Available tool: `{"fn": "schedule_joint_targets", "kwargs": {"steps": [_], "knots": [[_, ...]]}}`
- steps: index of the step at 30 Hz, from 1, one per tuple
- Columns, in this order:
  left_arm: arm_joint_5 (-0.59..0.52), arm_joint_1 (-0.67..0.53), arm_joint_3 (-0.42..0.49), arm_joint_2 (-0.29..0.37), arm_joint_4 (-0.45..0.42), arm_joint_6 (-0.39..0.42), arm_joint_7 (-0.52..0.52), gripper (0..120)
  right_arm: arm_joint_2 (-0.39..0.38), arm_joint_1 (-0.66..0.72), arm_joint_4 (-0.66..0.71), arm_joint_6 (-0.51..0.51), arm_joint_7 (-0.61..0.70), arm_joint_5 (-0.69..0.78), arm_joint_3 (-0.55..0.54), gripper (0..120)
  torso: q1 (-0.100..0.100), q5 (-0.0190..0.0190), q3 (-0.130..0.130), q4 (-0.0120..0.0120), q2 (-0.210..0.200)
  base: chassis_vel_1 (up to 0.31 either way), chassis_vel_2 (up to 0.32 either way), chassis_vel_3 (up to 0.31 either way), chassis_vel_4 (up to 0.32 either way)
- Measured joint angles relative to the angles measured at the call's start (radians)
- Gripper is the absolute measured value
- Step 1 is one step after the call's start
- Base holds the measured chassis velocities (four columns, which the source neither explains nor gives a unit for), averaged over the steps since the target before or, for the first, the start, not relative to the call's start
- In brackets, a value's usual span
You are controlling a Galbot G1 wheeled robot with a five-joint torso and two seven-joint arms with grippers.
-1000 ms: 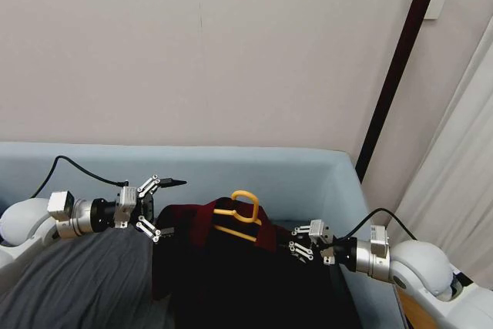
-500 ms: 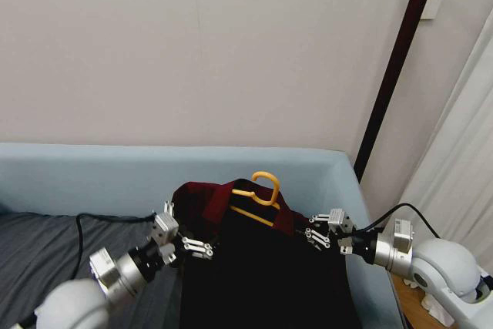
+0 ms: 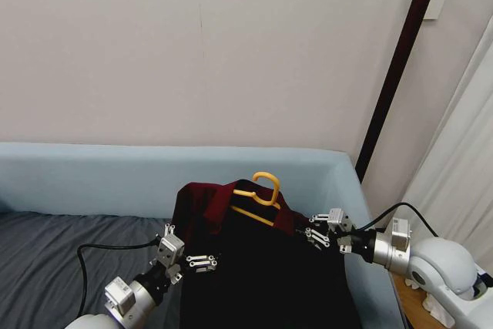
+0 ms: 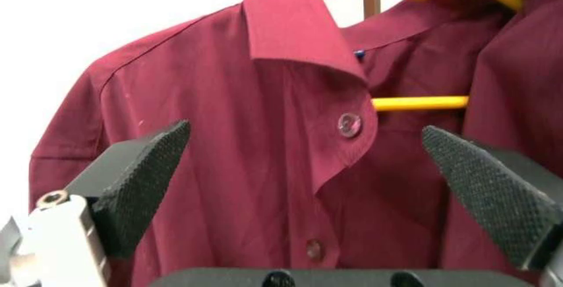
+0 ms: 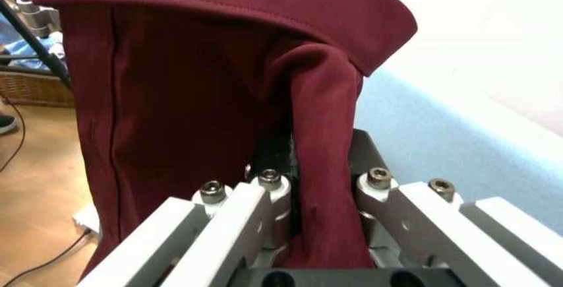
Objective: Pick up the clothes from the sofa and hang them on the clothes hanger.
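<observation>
1. Task item: a dark red button-up shirt (image 3: 254, 283) is mounted on an orange plastic hanger (image 3: 265, 175). The hanger hook projects above the open collar.
2. Position: the shirt hangs upright in front of the backrest of the light blue sofa (image 3: 92, 179), towards the sofa's right end. Its lower edge is out of frame.
3. Right gripper (image 3: 316, 236): located at the shirt's right shoulder. In the right wrist view the fingers (image 5: 264, 188) of the right gripper (image 5: 321, 188) are closed, pinching a vertical fold of the shirt (image 5: 202, 89) between them. The sofa (image 5: 457, 135) shows beyond the fabric.
4. Left gripper (image 3: 191, 248): located low at the shirt's left front, just beside the fabric. Its cable trails over the grey fabric (image 3: 69, 244) that covers the sofa seat.
5. Left gripper state: in the left wrist view the left gripper (image 4: 308, 188) has its two black textured fingers (image 4: 141, 181) spread wide apart and gripping nothing. The shirt (image 4: 237, 135) faces the gap between them, with the collar, placket and two buttons visible. Contact with the fabric cannot be determined.
6. Hanger detail: the horizontal bar of the hanger (image 4: 418, 102) runs inside the neck opening.
7. Surroundings: a dark slanted metal pole (image 3: 393, 82) stands to the right of the sofa, well apart from the shirt.
</observation>
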Motion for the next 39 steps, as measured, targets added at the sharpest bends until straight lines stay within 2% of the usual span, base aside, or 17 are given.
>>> {"fn": "schedule_joint_targets", "kwargs": {"steps": [5, 8, 10, 11, 16, 17, 21, 22, 26, 27, 30, 39], "knots": [[0.028, -0.002, 0.014, -0.024, -0.005, -0.014, 0.004, 90, 0.001, 0.0, 0.0, 0.001, -0.001, -0.001, -0.003, 7, 0.0, 0.0, 0.0, 0.0001, 0.0, 0.0, 0.0, 0.0, 0.0], [0.044, -0.003, 0.021, -0.038, -0.012, -0.015, 0.0, 83, 0.003, 0.001, 0.0, 0.001, -0.001, -0.001, -0.008, 7, 0.0, 0.0001, 0.0, 0.0001, 0.0, 0.0, 0.0, 0.0, 0.0], [0.062, -0.004, 0.027, -0.049, -0.017, -0.015, -0.008, 73, 0.004, 0.003, -0.002, 0.001, -0.001, -0.001, -0.013, 7, 0.0, 0.0, 0.0, 0.0001, 0.0, 0.0, 0.0, 0.0, 0.0], [0.062, -0.004, 0.027, -0.049, -0.017, -0.015, -0.008, 73, 0.004, 0.003, -0.002, 0.001, -0.001, -0.001, -0.013, 7, 0.0, 0.0, 0.0, 0.0001, 0.0, 0.0, 0.0, 0.0, 0.0], [0.078, -0.017, 0.033, -0.061, -0.012, -0.003, -0.019, 49, 0.006, 0.005, -0.004, 0.002, -0.003, -0.001, -0.018, 7, 0.0, 0.0001, 0.0, 0.0001, 0.0, 0.0, 0.0, 0.0, 0.0], [0.078, -0.017, 0.033, -0.061, -0.012, -0.003, -0.019, 49, 0.006, 0.005, -0.004, 0.002, -0.003, -0.001, -0.018, 7, 0.0, 0.0001, 0.0, 0.0001, 0.0, 0.0, 0.0, 0.0, 0.0], [0.079, -0.028, 0.033, -0.064, -0.004, 0.009, -0.024, 31, 0.008, 0.009, -0.003, 0.005, -0.005, -0.001, -0.022, 7, 0.0, 0.0, 0.0, 0.0001, 0.0, 0.0, 0.0, 0.0, 0.0], [0.079, -0.028, 0.033, -0.064, -0.004, 0.009, -0.024, 31, 0.008, 0.009, -0.003, 0.005, -0.005, -0.001, -0.022, 7, 0.0, 0.0, 0.0, 0.0001, 0.0, 0.0, 0.0, 0.0, 0.0], [0.078, -0.029, 0.035, -0.066, -0.007, 0.009, -0.022, 15, 0.008, 0.011, -0.006, 0.007, -0.005, 0.0, -0.023, 7, 0.0, 0.0, 0.0, 0.0001, 0.0, 0.0, 0.0, 0.0, 0.0], [0.078, -0.029, 0.035, -0.066, -0.007, 0.009, -0.022, 15, 0.008, 0.011, -0.006, 0.007, -0.005, 0.0, -0.023, 7, 0.0, 0.0, 0.0, 0.0001, 0.0, 0.0, 0.0, 0.0, 0.0], [0.073, -0.026, 0.037, -0.066, -0.025, 0.007, -0.013, 0, 0.008, 0.013, -0.011, 0.011, 0.0, 0.0, -0.025, 7, 0.0, 0.0, 0.0, 0.0001, 0.0, 0.0, 0.0, 0.0, 0.0], [0.039, -0.005, 0.048, -0.064, -0.106, -0.008, 0.033, 0, 0.007, 0.023, -0.014, 0.012, 0.086, 0.008, -0.04, 7, 0.0, 0.0001, 0.0, 0.0, 0.0, 0.0, 0.0, 0.0, 0.0]]}}
